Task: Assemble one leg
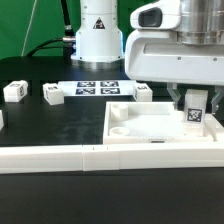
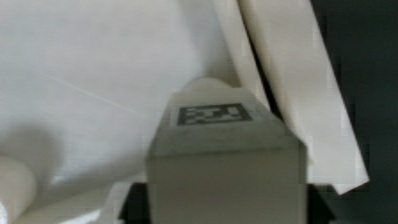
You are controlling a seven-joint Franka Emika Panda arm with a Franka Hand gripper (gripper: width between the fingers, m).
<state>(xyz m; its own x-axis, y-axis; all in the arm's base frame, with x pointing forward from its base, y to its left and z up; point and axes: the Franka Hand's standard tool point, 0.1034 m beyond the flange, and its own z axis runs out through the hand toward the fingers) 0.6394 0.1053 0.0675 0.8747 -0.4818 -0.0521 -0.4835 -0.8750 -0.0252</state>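
Your tool [image 1: 196,106] is clamped on the leg [image 1: 195,113], holding it upright over the white panel's [image 1: 150,128] near corner at the exterior view's right.

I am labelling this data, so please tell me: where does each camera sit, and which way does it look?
Exterior view: low at the table edge, facing the robot base across the panel; the arm and tool show.
Wrist view: on the wrist, looking down along the tool onto the panel; of the robot, only the tool shows.
Shared: the tagged leg and the panel.
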